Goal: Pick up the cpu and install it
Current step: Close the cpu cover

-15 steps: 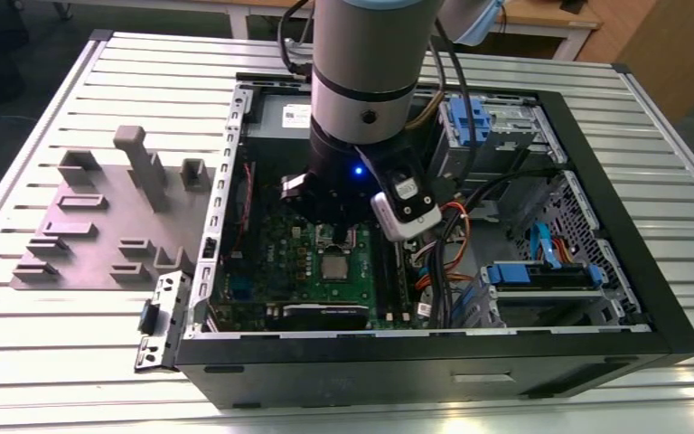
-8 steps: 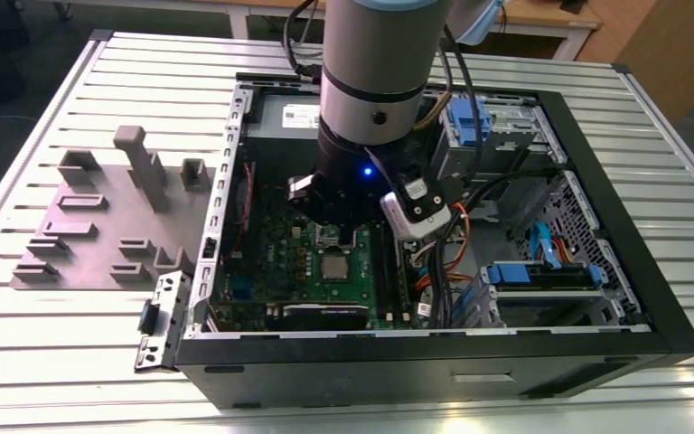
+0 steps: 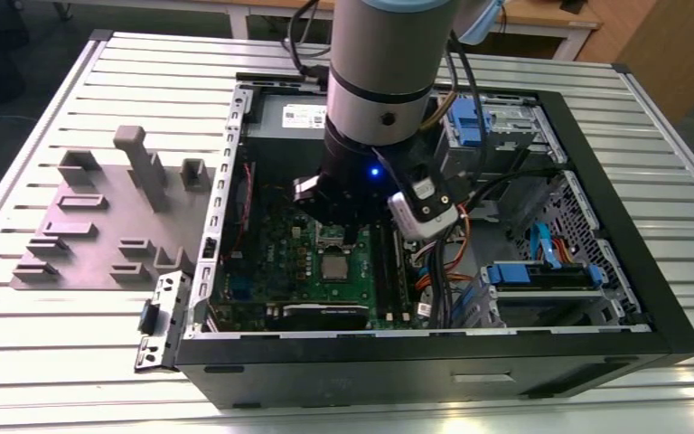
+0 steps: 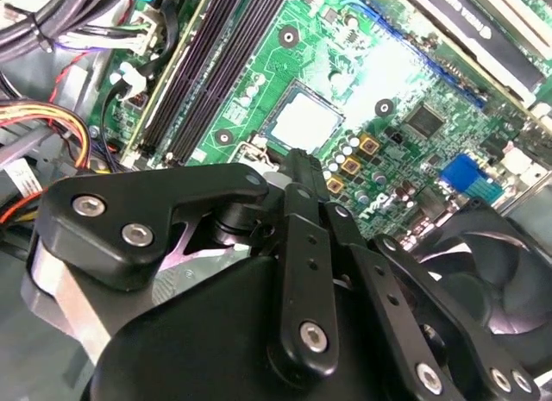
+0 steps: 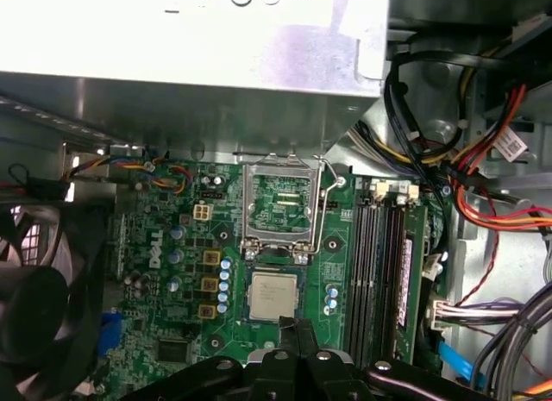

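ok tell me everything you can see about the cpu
The cpu is a small flat square chip with a silvery-grey metal top and a thin pale rim. It lies flat and level on the green motherboard, beside the hinged socket frame, which stands open. The memory slots run along one side of it. The end effector hangs close by its edge; it does not touch the chip.

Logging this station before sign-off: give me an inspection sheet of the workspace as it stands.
Surface: ribbed metal table carrying an open computer case.
Job's things: cpu lies flat in its socket on the motherboard, hinged socket frame raised open.
Clutter: grey fixture block beside the case.
Gripper: gripper is just above the cpu, holding nothing.
Cables: coloured bundles beside the memory slots.
Surroundings: wooden benches behind.
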### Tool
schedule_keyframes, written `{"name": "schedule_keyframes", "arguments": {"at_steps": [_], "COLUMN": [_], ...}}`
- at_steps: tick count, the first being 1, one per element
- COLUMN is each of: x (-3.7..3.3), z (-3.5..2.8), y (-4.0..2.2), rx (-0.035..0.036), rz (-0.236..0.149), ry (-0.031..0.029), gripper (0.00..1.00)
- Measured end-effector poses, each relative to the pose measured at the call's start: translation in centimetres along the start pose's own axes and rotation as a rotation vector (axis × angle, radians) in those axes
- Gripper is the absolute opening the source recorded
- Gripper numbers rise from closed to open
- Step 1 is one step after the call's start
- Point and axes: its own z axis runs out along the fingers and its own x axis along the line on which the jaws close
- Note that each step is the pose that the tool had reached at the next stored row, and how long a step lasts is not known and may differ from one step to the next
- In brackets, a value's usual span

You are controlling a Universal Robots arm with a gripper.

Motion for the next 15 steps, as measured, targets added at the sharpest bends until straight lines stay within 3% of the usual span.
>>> {"name": "schedule_keyframes", "arguments": {"at_steps": [8,15], "x": [0.0,-0.05], "z": [0.05,0.08], "y": [-0.01,-0.03], "rx": [0.0021,0.0025], "rz": [-0.133,-0.185], "ry": [0.0021,0.0024], "gripper": [0.11,0.11]}}
